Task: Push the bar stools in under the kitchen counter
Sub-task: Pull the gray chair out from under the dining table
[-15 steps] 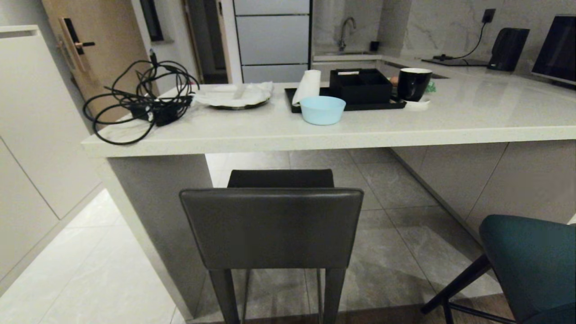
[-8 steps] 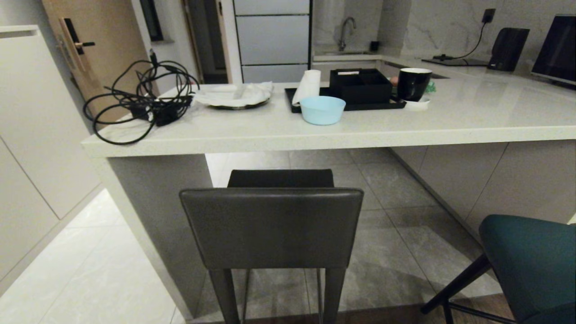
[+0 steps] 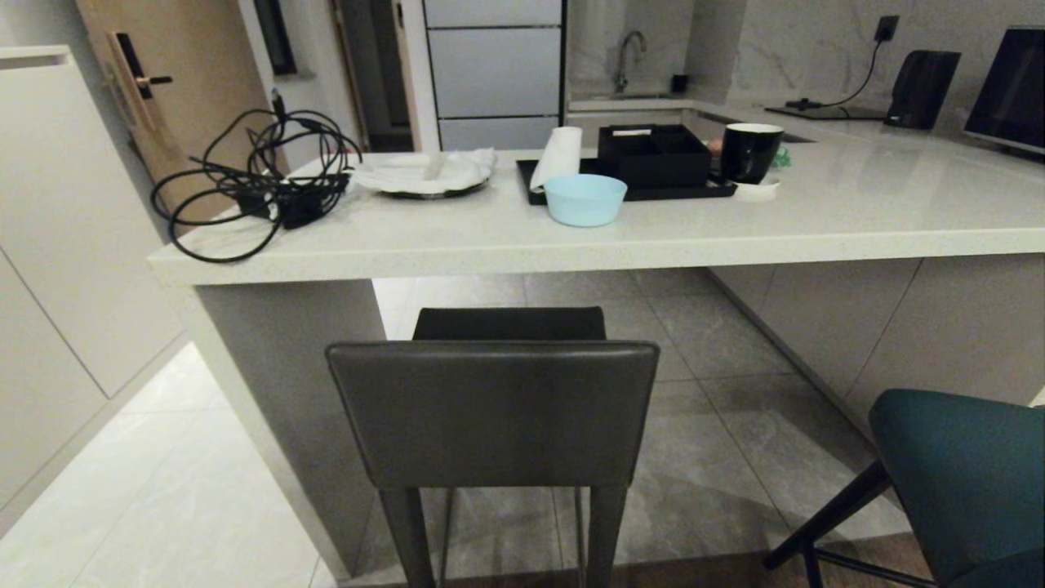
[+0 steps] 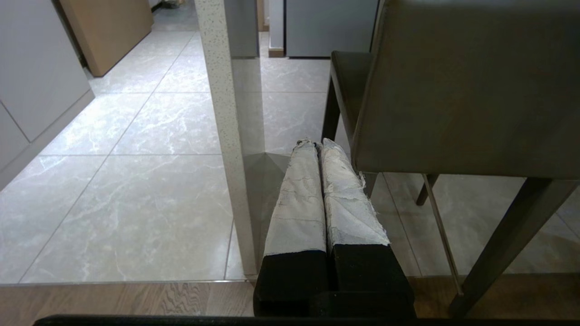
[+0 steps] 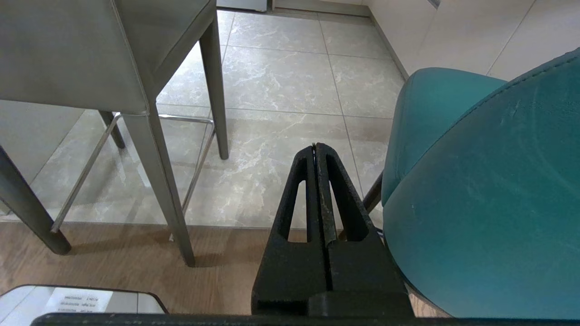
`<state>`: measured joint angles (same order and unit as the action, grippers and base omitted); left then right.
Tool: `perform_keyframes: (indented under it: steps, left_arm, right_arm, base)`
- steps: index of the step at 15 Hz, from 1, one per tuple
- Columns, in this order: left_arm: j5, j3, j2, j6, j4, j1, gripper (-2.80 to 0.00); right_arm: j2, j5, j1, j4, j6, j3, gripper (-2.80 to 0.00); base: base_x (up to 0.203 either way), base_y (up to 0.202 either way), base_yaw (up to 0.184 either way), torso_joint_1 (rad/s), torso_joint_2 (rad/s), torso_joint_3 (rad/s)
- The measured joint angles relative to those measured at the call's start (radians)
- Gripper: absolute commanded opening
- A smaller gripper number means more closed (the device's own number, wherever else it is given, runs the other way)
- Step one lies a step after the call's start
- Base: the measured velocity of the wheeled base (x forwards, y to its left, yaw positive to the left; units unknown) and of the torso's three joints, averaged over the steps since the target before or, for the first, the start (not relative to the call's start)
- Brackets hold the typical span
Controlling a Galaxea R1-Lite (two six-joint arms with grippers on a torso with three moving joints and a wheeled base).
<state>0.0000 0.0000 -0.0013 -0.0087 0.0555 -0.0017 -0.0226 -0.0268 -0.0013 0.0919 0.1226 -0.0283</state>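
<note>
From the head camera I see nothing different from a second ago: the view has not shifted, and every object sits where it did.

The grey stool (image 3: 492, 412) stands straight ahead of me, its square back toward the camera and its seat only partly under the front edge of the counter (image 3: 571, 245). Its rear legs stand about where the grey tiles meet the wood floor. The teal stool (image 3: 963, 482) is off to my right, low in the head view, clear of the counter edge and well out from it; its black legs angle down toward the wood floor.

On the counter the cables (image 3: 253, 184), the plate (image 3: 424, 175), the blue bowl (image 3: 584, 199), the black tray (image 3: 629, 189) and the black mug (image 3: 751, 151) are as they were.

Neither arm shows in the head view. In its wrist view the left gripper (image 4: 317, 146) has its taped fingers pressed together, holding nothing; it hangs low, just beside the grey stool's back and near the counter's end panel (image 4: 226, 136), touching neither as far as I can see. The right gripper (image 5: 315, 147) is likewise closed on nothing, its black fingers meeting at the tips. It sits between the two stools, close alongside the teal backrest, with the grey stool's legs on its other side.
</note>
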Motion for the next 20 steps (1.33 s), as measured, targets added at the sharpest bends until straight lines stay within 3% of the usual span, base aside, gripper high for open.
perform_keyframes:
  steps: [11, 15, 20]
  left_arm:
    - [-0.001, 0.000, 0.000, 0.000, 0.001, 0.002, -2.80]
    - [0.001, 0.000, 0.000, 0.005, 0.002, 0.002, -2.80]
    - [-0.001, 0.000, 0.000, 0.006, 0.002, 0.002, -2.80]
  right_arm:
    - [0.021, 0.002, 0.001, -0.070, 0.004, 0.020, -2.80]
    - [0.022, -0.031, 0.001, -0.085, 0.047, 0.026, -2.80]
    - [0.022, -0.027, 0.001, -0.083, 0.003, 0.027, -2.80]
  base:
    - [0.000, 0.000, 0.000, 0.000, 0.00, 0.000]
    - [0.000, 0.000, 0.000, 0.000, 0.00, 0.000]
    - [0.000, 0.000, 0.000, 0.000, 0.00, 0.000]
